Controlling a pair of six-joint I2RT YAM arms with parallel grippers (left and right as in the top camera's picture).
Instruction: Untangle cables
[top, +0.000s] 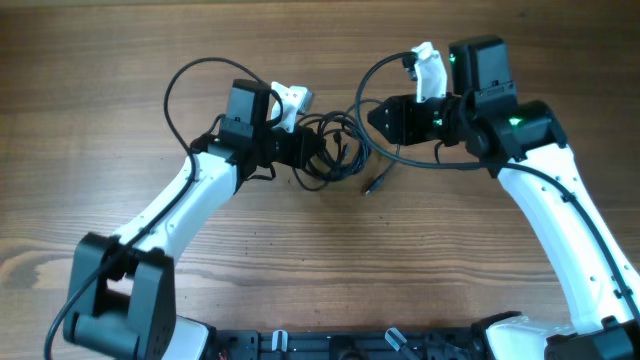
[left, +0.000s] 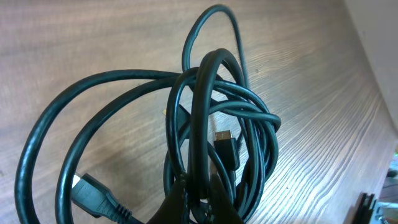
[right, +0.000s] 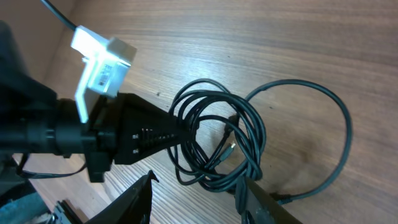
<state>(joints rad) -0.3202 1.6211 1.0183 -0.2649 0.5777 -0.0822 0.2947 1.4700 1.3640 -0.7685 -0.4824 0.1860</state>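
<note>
The cables (top: 338, 150) hang as a tangled coil of thin black cords above the wooden table, between my two grippers. My left gripper (top: 314, 150) reaches into the coil's left side. In the left wrist view it (left: 199, 204) is shut on a few strands of the cables (left: 214, 118), with a small plug (left: 225, 144) hanging inside the loops and a larger plug (left: 93, 196) at lower left. My right gripper (top: 373, 119) stands open just right of the coil. Its jaws (right: 198, 183) are spread over bare wood, and the right finger (right: 261, 202) is clear of the coil's (right: 214, 134) edge.
A loose cord loop (right: 339, 124) runs off to the right and ends in a small plug (top: 371, 186) above the wood. Thicker arm wires arch at the back left (top: 175, 85) and back centre (top: 380, 68). The arm bases (top: 350, 345) line the front edge.
</note>
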